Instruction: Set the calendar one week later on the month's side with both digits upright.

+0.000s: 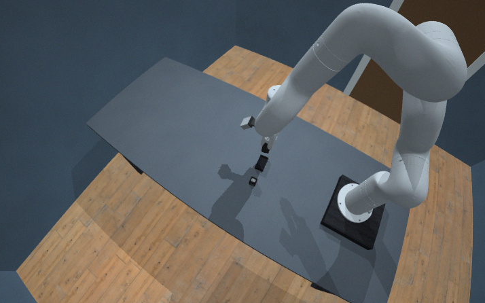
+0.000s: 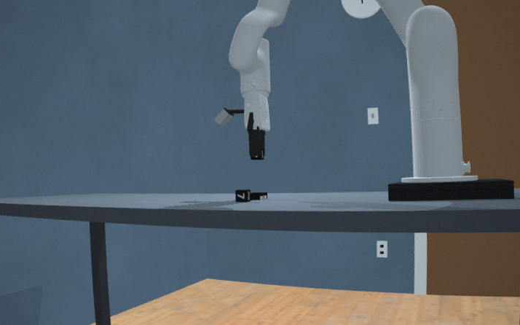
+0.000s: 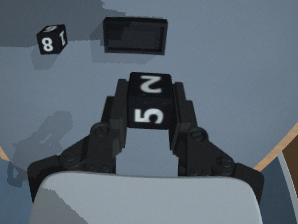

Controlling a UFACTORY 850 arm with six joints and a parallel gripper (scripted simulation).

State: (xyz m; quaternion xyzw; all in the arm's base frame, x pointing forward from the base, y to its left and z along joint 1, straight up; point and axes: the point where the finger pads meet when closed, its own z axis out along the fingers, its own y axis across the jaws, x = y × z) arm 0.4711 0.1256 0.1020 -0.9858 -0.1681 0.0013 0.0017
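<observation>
The held cube [image 3: 149, 100] sits clamped between the fingers of the gripper [image 3: 148, 112], high above the table [image 1: 184, 113]. In the wrist view the face toward the camera reads 5 and the face above it reads 2, lying sideways. The tray [image 3: 135, 35] lies flat on the table below and ahead of the gripper, a shallow dark box with no cube in it. The second cube [image 3: 51, 38] stands on the table just beside the tray, apart from it, showing an 8 to the wrist camera and a 7 in the exterior view.

The arm rises from its base [image 1: 353, 214] near the table's right end, bends high overhead and comes down with the wrist nearly vertical, the gripper pointing straight down. A small grey camera box [image 2: 222, 116] sticks out to one side of the wrist.

Open air lies between the held cube and the tray. Tray and loose cube sit near the table's middle, well apart from every edge and from the base.
</observation>
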